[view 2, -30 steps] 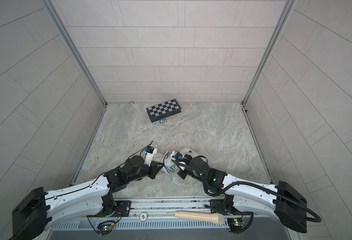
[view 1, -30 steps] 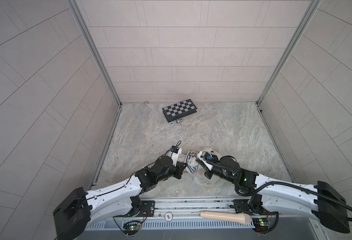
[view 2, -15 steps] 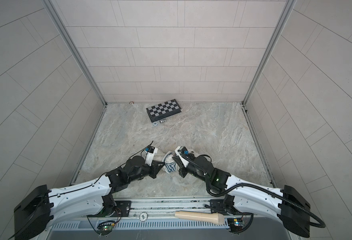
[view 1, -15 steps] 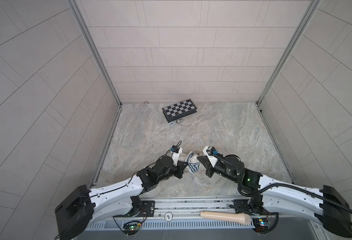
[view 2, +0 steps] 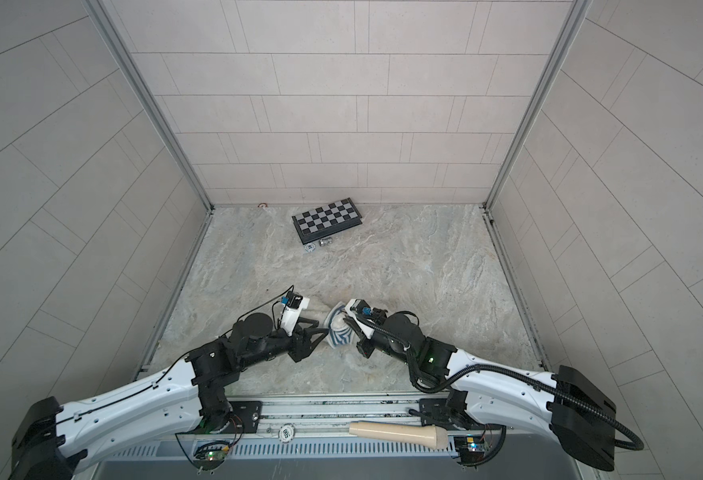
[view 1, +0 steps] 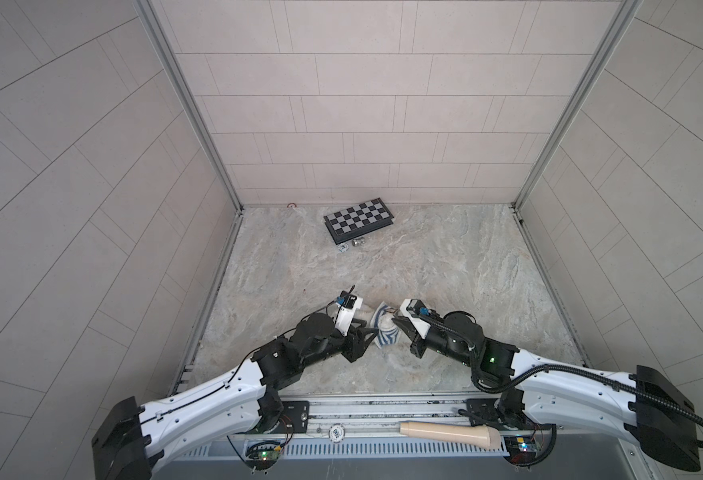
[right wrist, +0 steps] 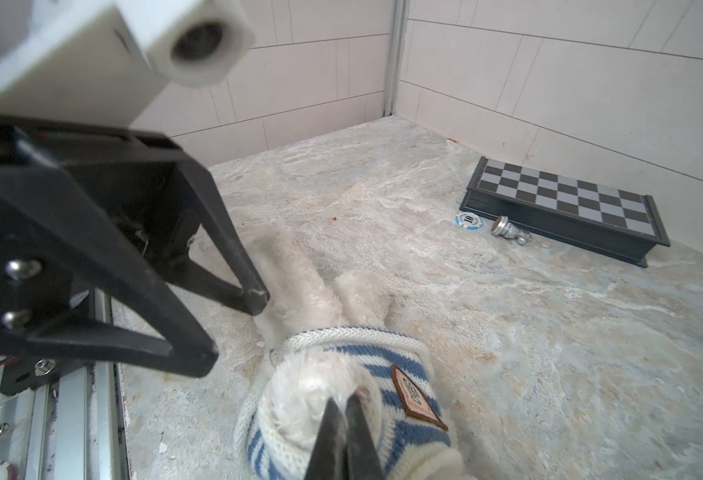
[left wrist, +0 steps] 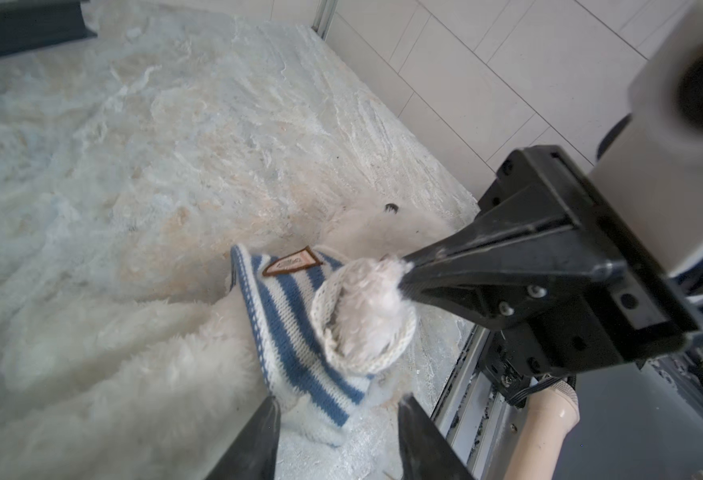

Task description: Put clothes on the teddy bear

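Front rail: 1 beige handle [view 1: 449, 432] lying along it.
Right fingers [left wrist: 412, 270]: pinched tight on teddy bear [right wrist: 295, 266] paw fur poking out of a sleeve cuff.
Left fingers [view 1: 371, 334]: spread apart, holding nothing, just beside the shirt hem.
Teddy bear: 1, lying on counter [view 1: 445, 270] near front centre, between both arms, wearing 1 striped shirt [left wrist: 287, 324].
Far end: 1 chessboard [view 1: 358, 219] by back wall; 1 poker chip [view 1: 343, 248] and 1 silver chess piece [view 1: 358, 242] just in front.

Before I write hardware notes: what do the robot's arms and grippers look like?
The left arm and right arm have white shells and black joints. The left gripper and right gripper have black tapered fingers under white camera blocks. A ribbed black hose and green light mark the right arm.
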